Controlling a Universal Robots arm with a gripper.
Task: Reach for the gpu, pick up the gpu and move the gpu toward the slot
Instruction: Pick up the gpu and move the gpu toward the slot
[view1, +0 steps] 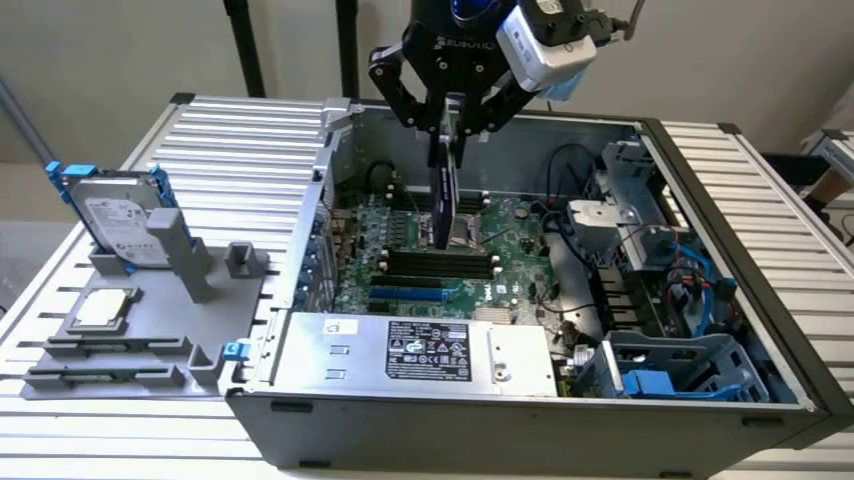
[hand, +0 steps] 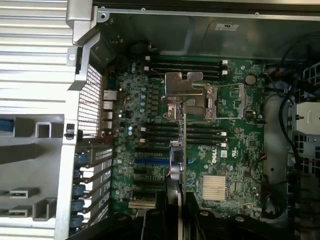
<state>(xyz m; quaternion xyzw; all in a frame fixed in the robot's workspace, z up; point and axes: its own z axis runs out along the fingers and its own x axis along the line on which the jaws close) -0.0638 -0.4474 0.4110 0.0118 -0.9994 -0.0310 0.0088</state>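
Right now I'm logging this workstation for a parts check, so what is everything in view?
gpu: one, dark thin card seen edge-on, hanging upright in the gripper over the motherboard.
motherboard: one, green, on the floor of the open case.
computer case: one, dark grey, open on the table.
power supply: one, silver, at the case's near side.
hard drive: one, silver with blue rails, upright in the grey holder at the exterior view's left.
processor chip: one, silver, flat on that holder.
gripper: one, black, closed on the gpu.
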